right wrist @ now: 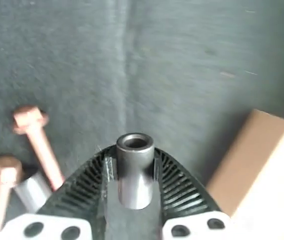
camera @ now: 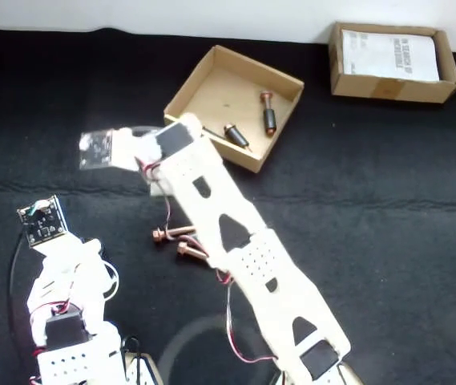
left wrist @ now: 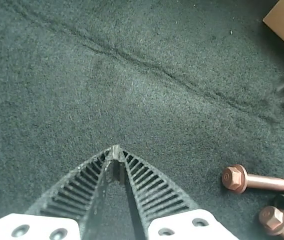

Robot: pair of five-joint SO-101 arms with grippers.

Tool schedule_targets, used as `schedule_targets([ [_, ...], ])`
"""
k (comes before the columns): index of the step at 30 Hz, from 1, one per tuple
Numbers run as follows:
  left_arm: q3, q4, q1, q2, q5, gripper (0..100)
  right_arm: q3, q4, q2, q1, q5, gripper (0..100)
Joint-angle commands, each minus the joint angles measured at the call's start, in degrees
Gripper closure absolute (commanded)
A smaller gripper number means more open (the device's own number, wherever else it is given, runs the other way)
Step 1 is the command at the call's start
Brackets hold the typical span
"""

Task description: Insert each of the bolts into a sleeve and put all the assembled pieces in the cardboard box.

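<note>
My right gripper [right wrist: 134, 150] is shut on a dark metal sleeve [right wrist: 134, 172], held upright above the black cloth just beside the open cardboard box [right wrist: 254, 165]. Two copper bolts [right wrist: 36, 142] [right wrist: 1, 192] lie loose nearby, with a grey sleeve [right wrist: 32, 192] between them. In the high view the right arm [camera: 228, 224] stretches toward the box [camera: 183, 92], which holds two assembled pieces [camera: 236, 135] [camera: 268, 112]. The loose bolts [camera: 171, 233] [camera: 191, 250] lie beside that arm. My left gripper [left wrist: 115, 150] is shut and empty, low over the cloth, short of the bolts [left wrist: 259, 182] [left wrist: 276, 220].
A second cardboard box [camera: 348, 80] with a printed sheet stands at the back right. A seam in the black cloth [camera: 388, 204] runs across the table. A wide stretch of bare cloth lies to the right of the right arm.
</note>
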Motion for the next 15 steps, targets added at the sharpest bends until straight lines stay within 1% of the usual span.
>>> schedule_targets([
  [1, 1.1, -1.32, -0.48, -0.48, 0.35, 99, -11.74, 1.36, -1.54, 2.95, -7.56, 99.0],
  [5, 1.1, -4.48, -0.4, -0.04, 0.79, 99, -8.13, 1.54, -9.98, 5.23, -14.07, 99.1],
  [7, 1.1, -4.4, -0.4, -0.04, 4.92, 99, -3.12, 1.54, -16.13, 5.41, -16.26, 99.1],
  [10, 1.1, -4.22, -0.4, -0.04, 10.02, 99, 8.75, 1.45, -26.24, 5.32, -19.96, 99.1],
  [15, 1.1, -4.13, -0.66, -0.04, 12.84, 99, 31.25, 1.36, -42.59, 5.67, -22.95, 99.1],
])
